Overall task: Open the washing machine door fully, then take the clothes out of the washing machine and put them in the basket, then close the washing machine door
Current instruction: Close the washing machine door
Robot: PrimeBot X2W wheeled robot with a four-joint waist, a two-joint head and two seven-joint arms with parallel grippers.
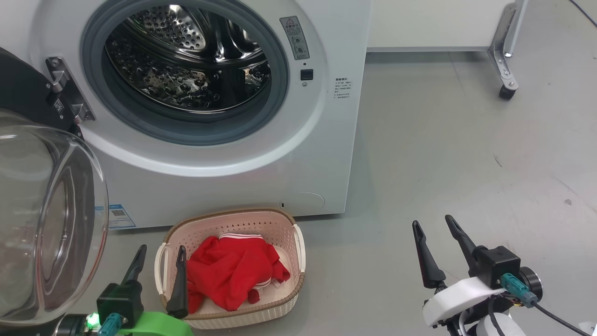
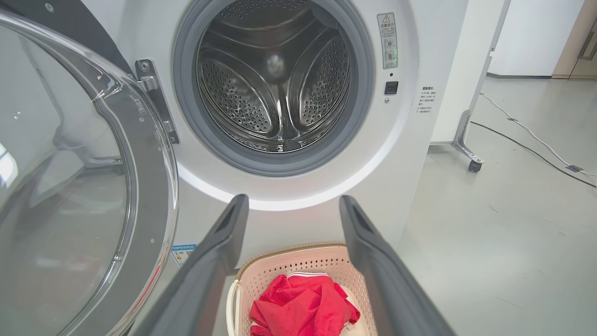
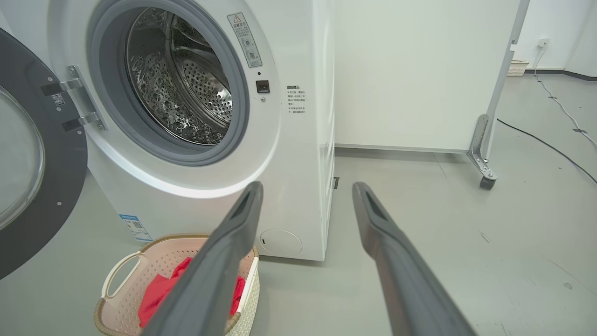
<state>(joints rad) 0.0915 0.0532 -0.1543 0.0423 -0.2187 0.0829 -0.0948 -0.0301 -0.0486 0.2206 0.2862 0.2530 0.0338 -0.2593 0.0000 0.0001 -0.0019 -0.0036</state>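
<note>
On the grey floor (image 1: 443, 140) in the head view, the basket (image 1: 233, 215) stands just in front of the washing machine (image 1: 224, 186), and the red clothes (image 1: 233, 270) lie crumpled inside it. The door (image 1: 46, 224) is swung out to the left on its hinge (image 1: 65, 88), and the steel drum (image 1: 186, 60) is exposed. The left gripper (image 1: 162, 248) is at the lower left, its fingers spread wide around nothing. One finger overlaps the basket's left edge, and I cannot tell if it touches. The right gripper (image 1: 431, 221) is at the lower right over the floor, well apart from the basket, also spread wide and grasping nothing.

From the left wrist, the two fingers stand far apart. The basket with the clothes shows low between them, the door is at the left and the drum is above.

From the right wrist, the fingers are again wide. The basket sits at the lower left, partly behind one finger. A white panel (image 3: 410, 70) on a caster wheel (image 3: 487, 183) stands to the right of the machine.
</note>
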